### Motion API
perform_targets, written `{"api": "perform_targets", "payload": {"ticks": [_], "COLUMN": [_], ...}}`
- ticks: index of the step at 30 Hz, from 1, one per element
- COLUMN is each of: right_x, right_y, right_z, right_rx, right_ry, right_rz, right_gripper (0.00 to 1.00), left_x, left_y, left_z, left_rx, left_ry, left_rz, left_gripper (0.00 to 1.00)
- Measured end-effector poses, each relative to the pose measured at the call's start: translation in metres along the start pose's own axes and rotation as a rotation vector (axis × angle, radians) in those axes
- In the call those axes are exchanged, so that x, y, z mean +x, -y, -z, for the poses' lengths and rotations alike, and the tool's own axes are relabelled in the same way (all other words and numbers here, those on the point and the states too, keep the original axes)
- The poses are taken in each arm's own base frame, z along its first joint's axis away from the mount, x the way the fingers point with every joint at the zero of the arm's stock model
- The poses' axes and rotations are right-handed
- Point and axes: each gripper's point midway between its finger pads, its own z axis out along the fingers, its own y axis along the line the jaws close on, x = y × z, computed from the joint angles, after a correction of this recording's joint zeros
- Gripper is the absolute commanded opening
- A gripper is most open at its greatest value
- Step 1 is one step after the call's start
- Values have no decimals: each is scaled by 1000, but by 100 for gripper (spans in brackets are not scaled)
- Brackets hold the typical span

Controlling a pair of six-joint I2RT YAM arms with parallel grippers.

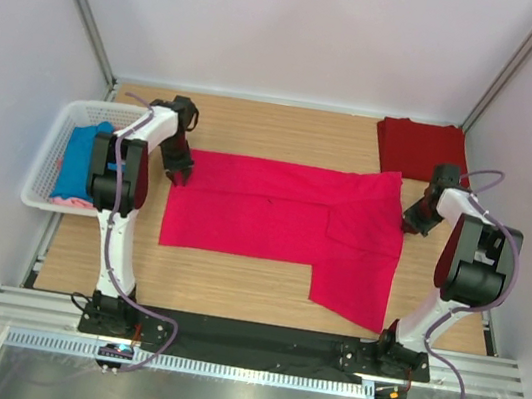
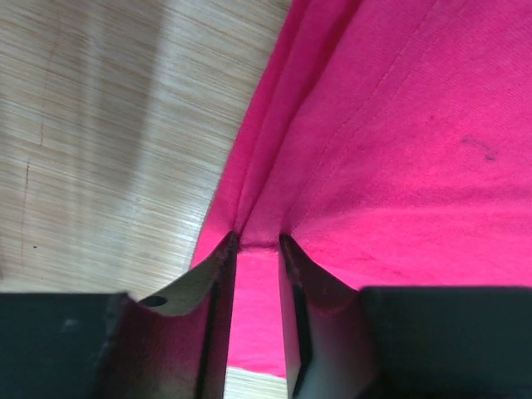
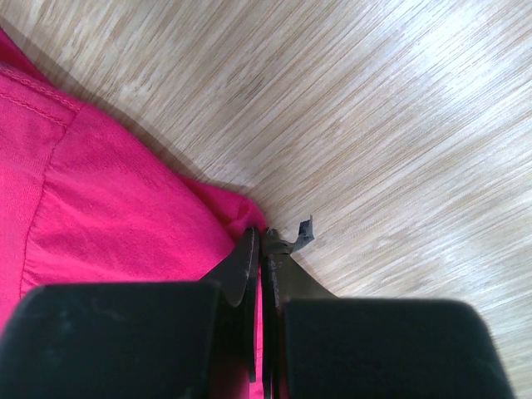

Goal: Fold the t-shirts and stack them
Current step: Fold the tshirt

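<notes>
A bright pinkish-red t-shirt [image 1: 273, 216] lies spread across the wooden table. My left gripper [image 1: 181, 174] is at its far left corner. In the left wrist view the gripper [image 2: 258, 243] is nearly closed, with a bunched edge of the shirt [image 2: 399, 141] pinched at the tips and creases running out from there. My right gripper [image 1: 412, 223] is at the shirt's right edge. In the right wrist view it [image 3: 264, 233] is shut on a corner of the shirt [image 3: 108, 191]. A darker red t-shirt [image 1: 421, 148] lies folded at the back right.
A white lattice basket [image 1: 45, 187] stands at the left table edge, holding a blue t-shirt [image 1: 81, 152] and a pale pink one [image 1: 69, 198]. Grey walls close in the table at the back and on both sides. Bare wood [image 1: 286, 137] shows behind the shirt.
</notes>
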Motion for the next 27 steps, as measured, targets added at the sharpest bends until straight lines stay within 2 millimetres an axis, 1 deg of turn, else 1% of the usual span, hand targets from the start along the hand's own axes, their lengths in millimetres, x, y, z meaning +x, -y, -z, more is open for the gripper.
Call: {"api": "perform_targets", "payload": {"ticks": [1, 3, 4, 8, 12, 20, 27], "right_x": [0, 0, 0, -1, -2, -2, -2], "right_y": [0, 1, 1, 2, 4, 5, 5], "right_z": [0, 0, 0, 0, 0, -1, 0], "right_rx": [0, -3, -3, -5, -7, -9, -8], "right_ry": [1, 2, 2, -1, -4, -6, -6], "right_rz": [-1, -3, -4, -11, -19, -21, -16], "right_gripper": [1, 1, 1, 1, 1, 1, 1], "left_x": [0, -1, -2, -4, -11, -14, -15], "left_y": [-1, -2, -3, -7, -11, -17, -17], "left_z": [-1, -1, -1, 0, 2, 3, 3], "left_rx": [-4, -14, -19, -41, -72, -110, -112], "left_ry": [1, 8, 11, 25, 56, 76, 78], "left_rz": [0, 0, -4, -13, -20, -24, -25], "left_gripper": [12, 2, 0, 0, 0, 0, 0]}}
